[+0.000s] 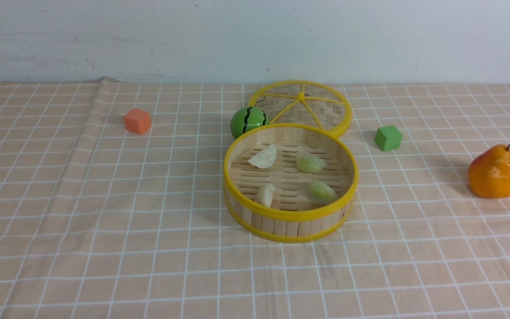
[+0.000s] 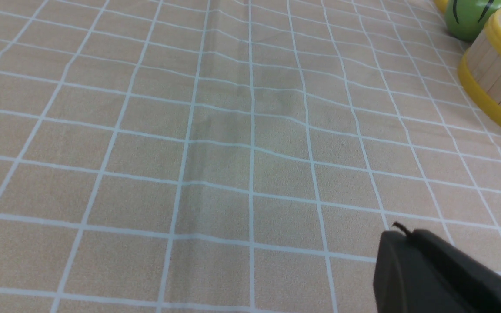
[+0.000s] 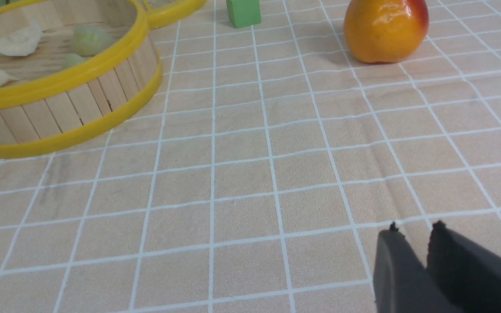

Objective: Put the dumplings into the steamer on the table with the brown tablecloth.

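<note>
The steamer point(image 1: 290, 215) stands mid-table on the brown tablecloth point(image 1: 104, 199). Inside it lie the dumplings: two whitish ones point(image 1: 264, 157) point(image 1: 265, 194) on its left side and two pale green ones point(image 1: 310, 163) point(image 1: 320, 191) on its right. Neither arm shows in the front view. In the left wrist view my left gripper point(image 2: 400, 232) is shut and empty over bare cloth, with the steamer point(image 2: 494, 87) well away from it. My right gripper point(image 3: 415, 228) hangs over bare cloth with a narrow gap between its tips and nothing in it; the steamer point(image 3: 72, 108) is well away from it.
The woven lid point(image 1: 317, 106) lies flat behind the steamer, with a green striped ball point(image 1: 248, 121) at its left. An orange cube point(image 1: 137, 121) sits far left, a green cube point(image 1: 388, 138) right of the lid, and a pear point(image 1: 495, 172) far right.
</note>
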### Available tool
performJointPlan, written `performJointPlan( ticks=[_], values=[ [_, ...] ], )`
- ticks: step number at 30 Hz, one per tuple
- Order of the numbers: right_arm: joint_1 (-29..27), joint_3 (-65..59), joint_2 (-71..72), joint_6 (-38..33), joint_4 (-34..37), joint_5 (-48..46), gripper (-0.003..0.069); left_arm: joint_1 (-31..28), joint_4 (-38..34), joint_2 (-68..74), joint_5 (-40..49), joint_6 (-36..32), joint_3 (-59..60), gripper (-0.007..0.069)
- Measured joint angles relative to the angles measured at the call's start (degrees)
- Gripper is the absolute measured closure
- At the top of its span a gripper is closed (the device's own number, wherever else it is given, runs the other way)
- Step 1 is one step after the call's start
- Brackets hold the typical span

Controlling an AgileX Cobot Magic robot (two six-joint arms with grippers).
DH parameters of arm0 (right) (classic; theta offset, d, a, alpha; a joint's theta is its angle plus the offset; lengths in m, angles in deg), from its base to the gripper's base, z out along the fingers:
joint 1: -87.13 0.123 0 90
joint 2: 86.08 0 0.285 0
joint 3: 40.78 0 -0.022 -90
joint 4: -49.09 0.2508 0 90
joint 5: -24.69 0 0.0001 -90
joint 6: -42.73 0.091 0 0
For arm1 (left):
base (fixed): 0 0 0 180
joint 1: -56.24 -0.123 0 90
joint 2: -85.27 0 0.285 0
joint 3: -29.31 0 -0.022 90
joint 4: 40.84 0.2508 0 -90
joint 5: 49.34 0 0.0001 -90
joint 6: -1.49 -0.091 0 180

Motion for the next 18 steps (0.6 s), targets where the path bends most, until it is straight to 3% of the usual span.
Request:
performJointPlan(
  ticks=[18],
  values=[
    [0.0,0.0,0.0,0.0,0.0,0.0,0.0534,0.0,-0.1,0.0,0.0,0.0,0.0,0.0636]
  ],
)
